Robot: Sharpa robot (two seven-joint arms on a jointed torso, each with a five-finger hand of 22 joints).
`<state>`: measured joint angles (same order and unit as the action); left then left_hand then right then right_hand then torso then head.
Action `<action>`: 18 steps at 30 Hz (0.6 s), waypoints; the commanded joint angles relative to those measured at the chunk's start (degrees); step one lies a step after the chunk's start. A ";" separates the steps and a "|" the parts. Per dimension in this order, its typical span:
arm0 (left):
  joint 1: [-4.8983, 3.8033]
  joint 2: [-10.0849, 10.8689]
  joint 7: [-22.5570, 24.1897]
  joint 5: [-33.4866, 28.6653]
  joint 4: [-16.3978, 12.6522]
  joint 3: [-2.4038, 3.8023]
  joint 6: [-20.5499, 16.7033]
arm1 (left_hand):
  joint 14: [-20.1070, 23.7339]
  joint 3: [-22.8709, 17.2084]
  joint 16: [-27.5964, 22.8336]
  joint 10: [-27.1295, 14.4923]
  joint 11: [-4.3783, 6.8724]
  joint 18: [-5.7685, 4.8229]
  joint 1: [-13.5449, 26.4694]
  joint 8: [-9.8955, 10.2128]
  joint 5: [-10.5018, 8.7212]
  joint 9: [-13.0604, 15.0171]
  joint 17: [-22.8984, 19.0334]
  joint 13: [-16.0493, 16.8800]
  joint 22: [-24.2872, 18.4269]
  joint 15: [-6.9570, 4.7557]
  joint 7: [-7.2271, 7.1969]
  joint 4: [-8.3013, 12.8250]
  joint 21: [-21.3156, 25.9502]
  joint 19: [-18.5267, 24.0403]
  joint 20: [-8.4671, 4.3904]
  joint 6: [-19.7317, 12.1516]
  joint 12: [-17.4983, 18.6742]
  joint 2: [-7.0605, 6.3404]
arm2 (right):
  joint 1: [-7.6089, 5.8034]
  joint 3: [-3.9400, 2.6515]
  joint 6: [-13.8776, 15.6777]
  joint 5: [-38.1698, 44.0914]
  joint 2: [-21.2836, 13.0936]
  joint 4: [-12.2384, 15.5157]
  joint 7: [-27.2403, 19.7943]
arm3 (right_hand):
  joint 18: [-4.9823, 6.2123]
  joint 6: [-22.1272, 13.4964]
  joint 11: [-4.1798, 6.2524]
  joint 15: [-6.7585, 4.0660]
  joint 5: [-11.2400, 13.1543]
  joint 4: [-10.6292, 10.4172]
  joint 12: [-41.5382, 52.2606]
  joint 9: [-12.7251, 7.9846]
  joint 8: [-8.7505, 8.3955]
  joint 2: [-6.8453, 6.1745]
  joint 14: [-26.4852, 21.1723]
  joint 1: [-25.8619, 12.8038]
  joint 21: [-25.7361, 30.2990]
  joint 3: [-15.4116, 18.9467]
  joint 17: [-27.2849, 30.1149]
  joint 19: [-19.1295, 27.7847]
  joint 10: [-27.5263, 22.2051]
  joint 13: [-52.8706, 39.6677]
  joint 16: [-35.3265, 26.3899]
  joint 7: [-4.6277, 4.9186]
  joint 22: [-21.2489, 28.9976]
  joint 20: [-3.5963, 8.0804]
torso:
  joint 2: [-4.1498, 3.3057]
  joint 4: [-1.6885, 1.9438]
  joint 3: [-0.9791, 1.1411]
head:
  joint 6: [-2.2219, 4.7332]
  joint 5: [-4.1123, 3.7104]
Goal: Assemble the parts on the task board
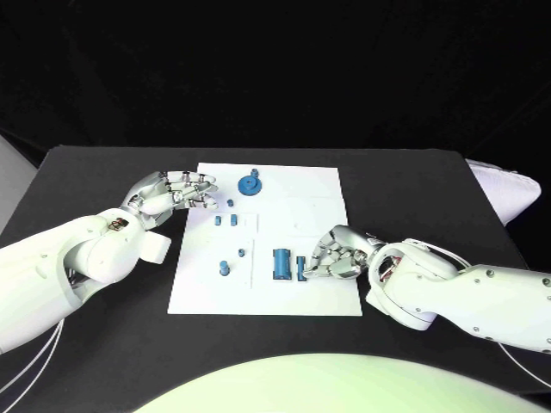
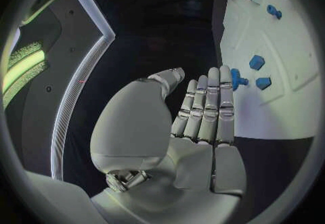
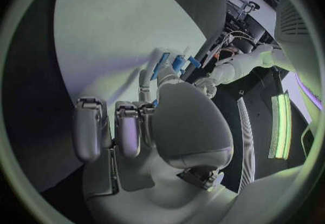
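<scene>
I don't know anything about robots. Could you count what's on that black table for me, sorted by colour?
Small blue parts: 9, as far as the head view shows
White flat task board: 1
Silver many-fingered hands: 2, the left robot hand and the right robot hand
Total: 12

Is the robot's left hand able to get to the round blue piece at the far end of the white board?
Probably yes. The left hand is open at the task board's left edge, and the round blue piece lies just beside it with bare white board between them.
</scene>
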<state>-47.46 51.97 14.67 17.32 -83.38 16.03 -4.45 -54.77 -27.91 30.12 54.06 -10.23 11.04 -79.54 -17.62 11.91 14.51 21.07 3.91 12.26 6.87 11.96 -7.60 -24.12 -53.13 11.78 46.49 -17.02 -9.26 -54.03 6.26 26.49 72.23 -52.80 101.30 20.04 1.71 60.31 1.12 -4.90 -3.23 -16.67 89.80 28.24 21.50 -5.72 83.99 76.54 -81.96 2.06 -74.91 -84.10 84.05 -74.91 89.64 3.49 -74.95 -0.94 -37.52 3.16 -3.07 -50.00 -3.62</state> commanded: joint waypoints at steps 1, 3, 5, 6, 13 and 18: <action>0.03 -0.11 1.07 -0.35 -0.13 0.04 0.32 | 0.36 0.03 -0.26 -0.28 0.07 -0.72 0.07 -0.28 0.20 -0.06 0.06 -0.04 -0.11 -0.16 1.91 -0.30 0.28 -0.04 0.35 -0.45 -0.29 0.45 | 0.00 -0.02 5.89 -8.20 -0.43 -0.51 -10.05 | 0.00 -2.45 -1.22 1.04 -1.13 0.03 -1.06 -0.68 -1.64 0.15 5.72 -1.05 2.01 0.30 -13.96 -4.37 5.42 -14.61 -0.36 1.10 -12.65 -0.71 | 0.09 -0.12 -0.08 | 0.00 -0.03; 0.03 -0.14 1.25 -0.48 -0.14 0.04 0.17 | 0.36 0.03 -0.26 -0.28 0.07 -0.72 0.07 -0.28 0.20 -0.06 0.06 -0.04 -0.11 -0.16 1.91 -0.30 0.28 -0.04 0.35 -0.45 -0.29 0.45 | -0.14 -0.07 7.58 -11.06 -0.69 -0.93 -13.19 | 0.38 -3.38 -1.69 1.46 -1.62 0.06 -2.04 -0.96 -2.41 0.31 5.58 -1.15 4.31 0.55 -13.45 -3.99 4.98 -14.24 -0.70 1.60 -12.09 -1.09 | 0.17 -0.15 -0.11 | 0.00 -0.08; 0.04 -0.18 1.42 -0.56 -0.14 0.04 0.02 | 0.36 0.03 -0.26 -0.28 0.07 -0.72 0.07 -0.28 0.20 -0.06 0.06 -0.04 -0.11 -0.16 1.91 -0.30 0.28 -0.04 0.35 -0.45 -0.29 0.45 | -0.33 -0.13 8.68 -12.87 -0.83 -1.30 -15.27 | 0.53 -4.10 -2.00 1.72 -2.07 0.10 -2.82 -1.15 -2.98 0.18 5.50 -1.03 5.26 0.85 -13.15 -3.83 4.60 -13.94 -0.91 1.95 -11.85 -1.38 | 0.24 -0.19 -0.14 | 0.00 -0.08; 0.04 -0.22 1.51 -0.63 -0.12 0.04 -0.08 | 0.36 0.02 -0.26 -0.28 0.07 -0.72 0.06 -0.28 0.20 -0.06 0.06 -0.04 -0.11 -0.16 1.91 -0.30 0.28 -0.04 0.35 -0.45 -0.29 0.45 | -0.43 -0.15 9.14 -13.77 -0.88 -1.49 -16.26 | 0.56 -4.44 -2.14 1.84 -2.37 0.10 -3.09 -1.23 -3.24 0.14 5.49 -0.98 5.44 0.98 -13.13 -3.80 4.46 -13.84 -0.92 2.10 -11.80 -1.50 | 0.34 -0.24 -0.16 | 0.00 -0.05; 0.05 -0.85 3.18 -1.79 0.03 0.05 -1.73 | 0.26 -0.09 -0.24 -0.14 0.11 -0.68 -0.16 -0.42 0.21 -0.05 0.14 -0.02 -0.14 -0.22 1.90 -0.20 0.31 -0.15 0.32 -0.34 -0.40 0.50 | -1.83 -0.33 11.44 -25.18 -0.39 -5.01 -26.88 | 1.53 -4.84 -2.45 2.13 -3.46 0.27 -6.21 -1.33 -3.72 0.94 4.89 0.11 11.28 0.86 -11.00 -2.80 2.94 -12.61 -2.39 2.42 -10.32 -1.90 | 1.29 -0.57 -0.49 | 0.00 0.28; 0.03 -1.41 4.72 -2.48 0.62 0.06 -3.70 | 0.20 -0.24 -0.24 0.04 0.17 -0.66 -0.44 -0.55 0.19 -0.04 0.22 0.00 -0.16 -0.27 1.84 -0.05 0.31 -0.27 0.28 -0.23 -0.53 0.57 | -3.38 -0.38 9.90 -35.95 1.16 -10.29 -33.69 | 4.49 -5.85 -2.98 2.56 -4.17 0.54 -17.43 -1.38 -4.55 2.04 2.11 2.78 31.09 1.04 -2.92 1.22 -3.07 -7.58 -9.05 3.02 -4.25 -2.47 | 2.06 -0.86 -0.55 | 0.46 0.83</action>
<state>-47.40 50.81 16.60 16.24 -82.91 16.02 -5.95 -54.77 -27.91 30.12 54.06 -10.23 11.04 -79.78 -17.84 11.91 14.51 21.22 3.91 12.14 6.87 11.96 -7.60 -24.12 -53.13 11.78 46.49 -17.26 -9.03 -57.07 5.96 36.06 47.90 -51.95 92.24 -4.17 5.73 54.80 -1.87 -2.54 -7.16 -16.28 74.46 26.91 17.14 -4.22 83.92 78.60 -52.63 2.92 -74.90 -82.99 81.62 -75.78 81.16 6.60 -74.93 -3.40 -36.15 2.57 -3.53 -49.92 -3.15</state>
